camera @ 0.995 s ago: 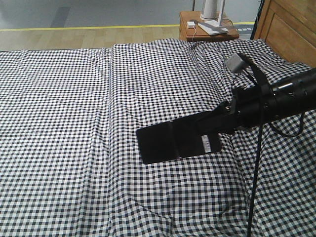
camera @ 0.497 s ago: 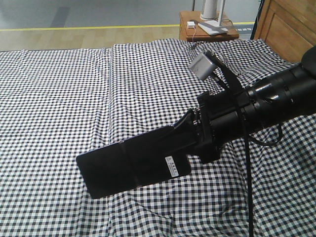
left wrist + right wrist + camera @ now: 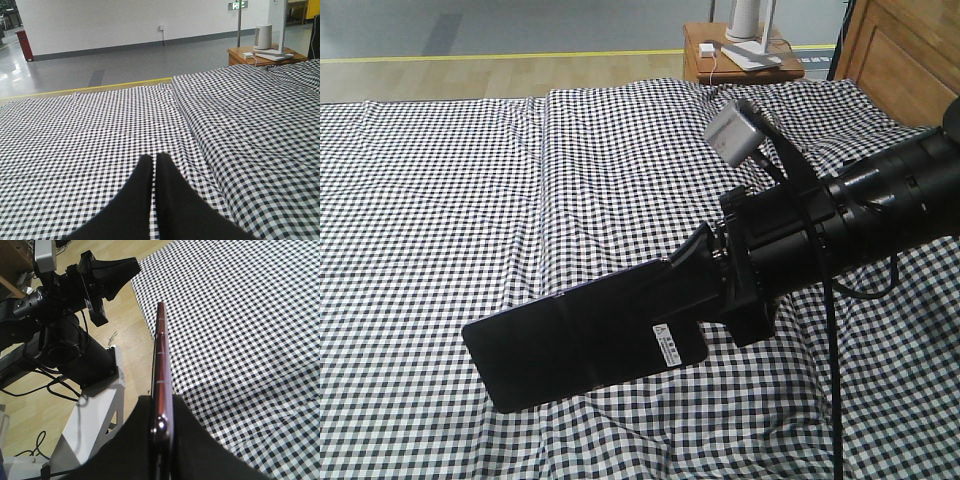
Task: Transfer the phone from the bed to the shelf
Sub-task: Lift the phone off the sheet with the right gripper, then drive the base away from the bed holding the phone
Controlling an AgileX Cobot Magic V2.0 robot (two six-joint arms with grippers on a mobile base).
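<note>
The phone [image 3: 580,335], a glossy black slab with a crease and a white sticker, hangs above the bed [image 3: 440,200], clear of the gingham cloth. My right gripper [image 3: 705,285] is shut on its sticker end, coming in from the right. In the right wrist view the phone [image 3: 160,350] stands edge-on, its pinkish rim pinched between the right gripper [image 3: 161,400] fingers. My left gripper [image 3: 153,157] is shut with nothing in it, held up beside the bed's edge, over the floor. The shelf is out of view.
A brown headboard [image 3: 910,60] stands at the far right, with a small reddish-brown side table [image 3: 740,55] carrying white items beside it. The right wrist view shows the left arm [image 3: 75,285] and the robot's white base [image 3: 95,405] on the wooden floor by the bed edge.
The phone has come up off the cloth in my right gripper and travelled left and towards the front camera, most of it in the first half second.
</note>
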